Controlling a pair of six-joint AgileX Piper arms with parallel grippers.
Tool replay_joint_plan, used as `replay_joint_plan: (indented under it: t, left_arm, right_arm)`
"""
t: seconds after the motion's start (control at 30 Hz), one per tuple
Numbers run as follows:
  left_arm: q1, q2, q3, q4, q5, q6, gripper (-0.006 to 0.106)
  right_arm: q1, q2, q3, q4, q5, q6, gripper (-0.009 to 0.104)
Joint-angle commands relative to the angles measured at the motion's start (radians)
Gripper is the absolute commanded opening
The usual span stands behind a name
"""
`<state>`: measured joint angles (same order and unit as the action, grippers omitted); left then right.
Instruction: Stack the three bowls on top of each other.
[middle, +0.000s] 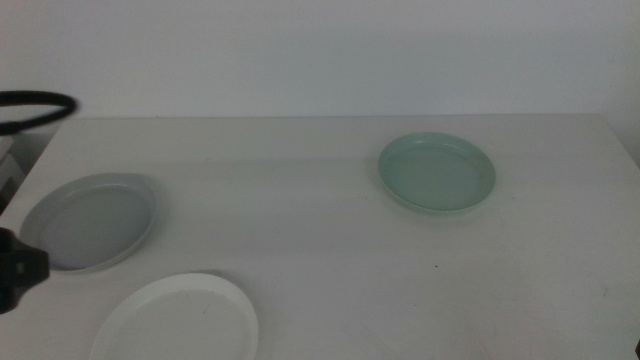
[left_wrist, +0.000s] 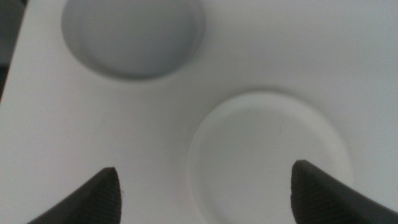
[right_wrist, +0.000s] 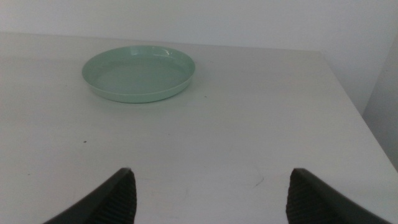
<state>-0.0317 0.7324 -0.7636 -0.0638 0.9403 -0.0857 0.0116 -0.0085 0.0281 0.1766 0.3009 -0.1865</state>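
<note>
The grey bowl (middle: 90, 220) lies at the table's left. The white bowl (middle: 178, 320) lies at the front left. The mint green bowl (middle: 437, 172) lies at the right rear. All three lie apart on the table. My left gripper (left_wrist: 205, 190) is open and empty above the white bowl (left_wrist: 267, 155), with the grey bowl (left_wrist: 132, 34) further off; only a dark part of that arm (middle: 20, 268) shows at the middle view's left edge. My right gripper (right_wrist: 211, 193) is open and empty, low over the table, facing the green bowl (right_wrist: 138, 73). It is out of the middle view.
A black cable loop (middle: 35, 108) on my left arm hangs in the air at the middle view's left edge. The white table (middle: 320, 250) has its right edge (right_wrist: 348, 93) near the green bowl. A white wall stands behind.
</note>
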Motion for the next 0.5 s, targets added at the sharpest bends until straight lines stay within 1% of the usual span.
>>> replay_joint_plan:
  t: [0.0, 0.17, 0.27, 0.47]
  left_arm:
    - [0.002, 0.056, -0.036, 0.009, -0.032, 0.002, 0.105]
    - [0.002, 0.153, -0.036, 0.010, -0.036, -0.003, 0.105]
    - [0.002, 0.200, -0.035, 0.005, -0.043, -0.033, 0.105]
    - [0.002, 0.334, -0.035, -0.001, -0.093, 0.013, 0.105]
  right_arm:
    - [-0.007, -0.028, -0.006, -0.004, -0.074, -0.007, 0.061]
    - [-0.007, -0.028, -0.006, -0.004, -0.074, -0.007, 0.061]
    - [-0.007, -0.028, -0.006, -0.004, -0.074, -0.007, 0.061]
    - [-0.007, -0.028, -0.006, -0.004, -0.074, -0.007, 0.061]
